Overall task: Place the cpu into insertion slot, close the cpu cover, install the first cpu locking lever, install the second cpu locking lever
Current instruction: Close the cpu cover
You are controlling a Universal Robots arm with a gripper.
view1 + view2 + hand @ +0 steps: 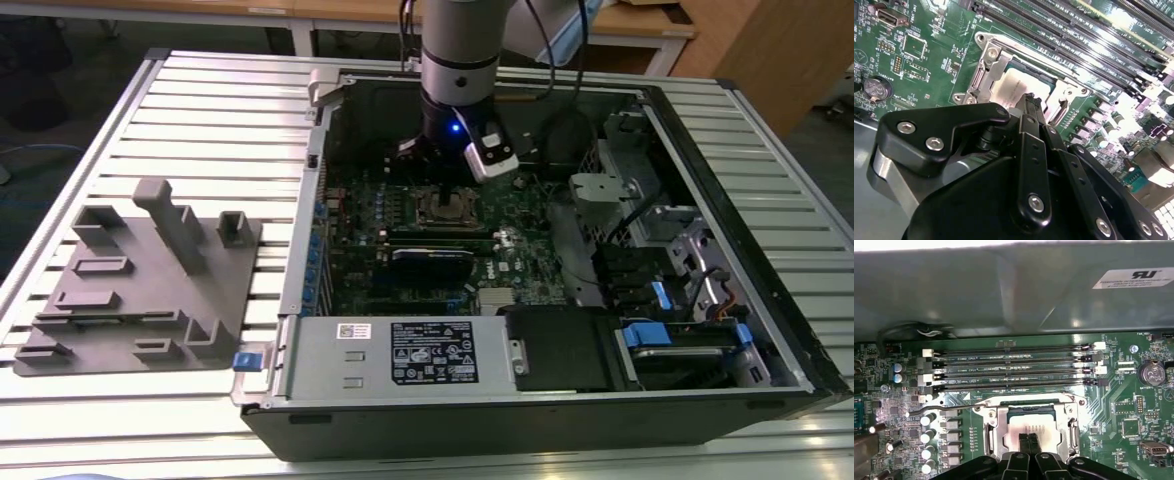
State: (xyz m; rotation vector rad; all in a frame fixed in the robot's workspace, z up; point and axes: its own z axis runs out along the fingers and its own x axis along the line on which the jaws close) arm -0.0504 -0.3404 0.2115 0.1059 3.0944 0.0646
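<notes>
Gripper (1029, 436): fingers pressed together, nothing seen between them; tips on or just above chip top, contact not confirmable.
cpu (1030, 421): seated flat in insertion slot (1031, 402); in ext. view, upper ctr of frame.
Key relation: cpu lies straight under the fingertips, no sideways offset in both wrist views. Chip is square, so no long axis to align.
cpu cover (996, 435): silver frame lying flat round cpu, chip showing through window; judged closed.
Locking lever (944, 409): thin rod, long axis parallel w/ memory slots (1014, 367), reaching away from slot corner over the board; latched or not, cannot tell.
Motherboard (400, 270): green, ctr of ext. view, inside open computer case (747, 200).
Arm (461, 60): single unit, enters from top ctr of ext. view, pointing down at board.
Grey fixture block (134, 270): left of frame in ext. view, beside case, not involved.
Status (judged): cpu placed, cover down, levers unresolved.
</notes>
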